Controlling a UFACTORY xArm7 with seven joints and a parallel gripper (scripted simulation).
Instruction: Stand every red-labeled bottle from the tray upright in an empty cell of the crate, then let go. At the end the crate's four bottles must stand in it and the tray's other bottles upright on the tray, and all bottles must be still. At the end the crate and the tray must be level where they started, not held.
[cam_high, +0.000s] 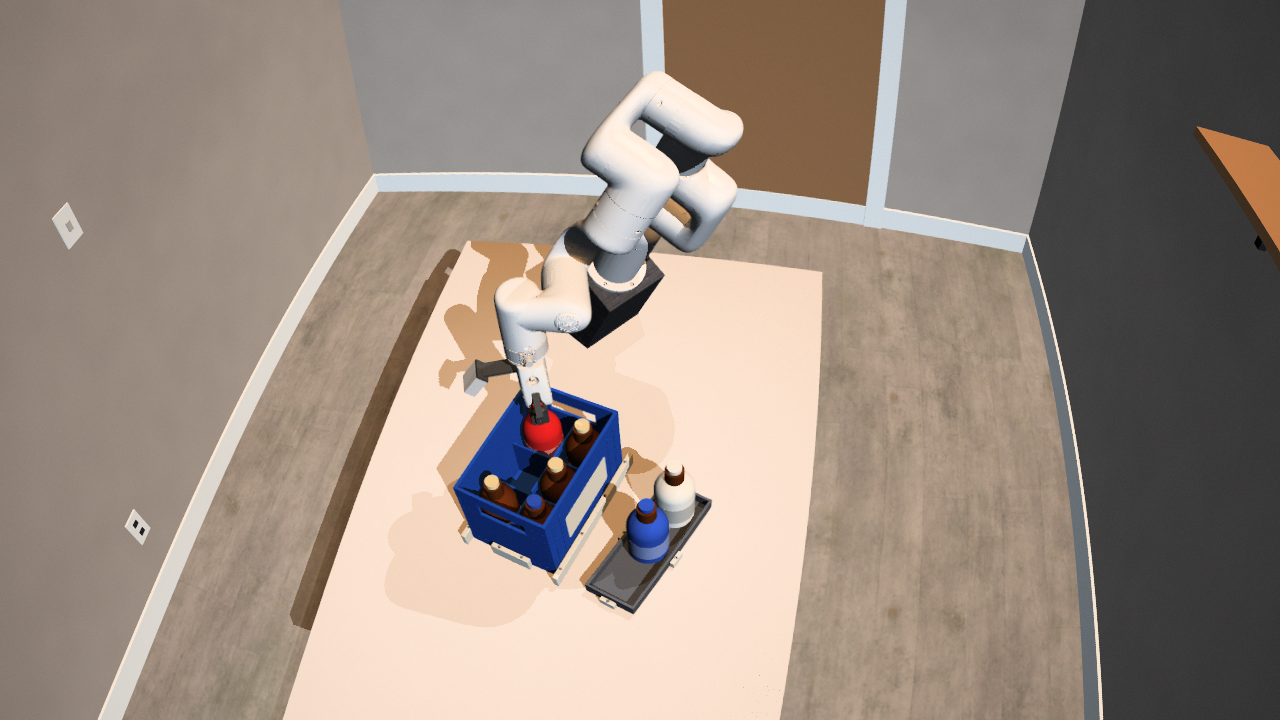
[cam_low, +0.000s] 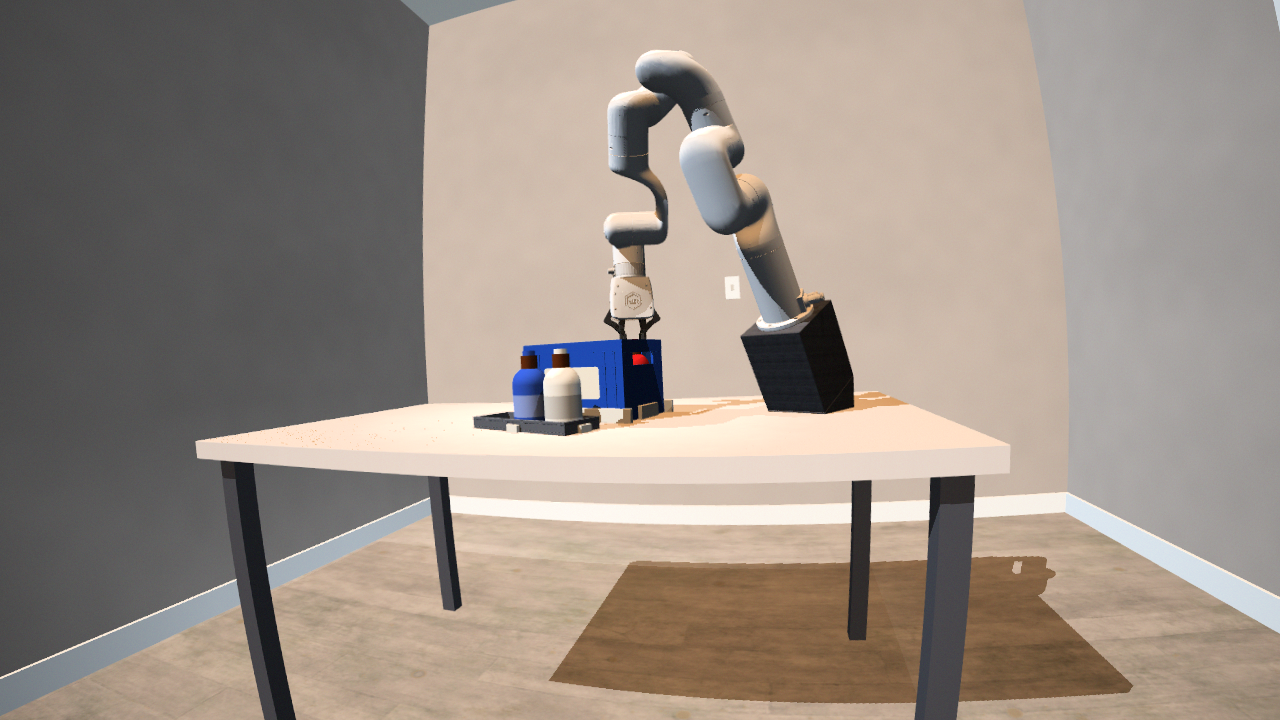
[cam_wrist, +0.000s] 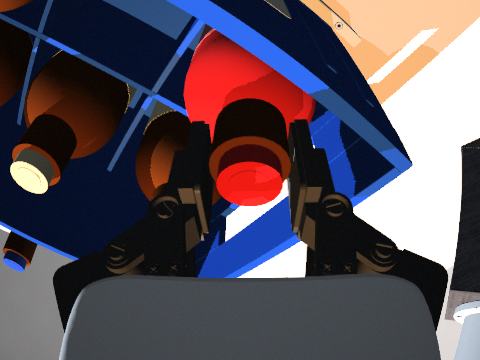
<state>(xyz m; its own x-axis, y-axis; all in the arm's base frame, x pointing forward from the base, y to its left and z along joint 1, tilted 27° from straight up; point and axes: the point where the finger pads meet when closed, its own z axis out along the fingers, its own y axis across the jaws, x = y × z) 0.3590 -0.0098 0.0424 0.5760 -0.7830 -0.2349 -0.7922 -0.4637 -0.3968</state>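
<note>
A blue crate (cam_high: 539, 479) stands on the table beside a dark tray (cam_high: 648, 565). My gripper (cam_high: 537, 410) is shut on the neck of a red-labeled bottle (cam_high: 542, 431), which stands upright, low in the crate's far corner cell. In the wrist view the fingers clamp its dark neck under the red cap, with the red bottle body (cam_wrist: 248, 83) inside the blue walls. Several brown bottles (cam_high: 554, 478) fill other crate cells. In the side view the gripper (cam_low: 631, 333) sits just above the crate rim (cam_low: 594, 371).
On the tray stand a blue-labeled bottle (cam_high: 648, 530) and a white-labeled bottle (cam_high: 674, 495), both upright. The arm's black base (cam_high: 617, 300) stands behind the crate. A small grey block is mounted on the arm's wrist.
</note>
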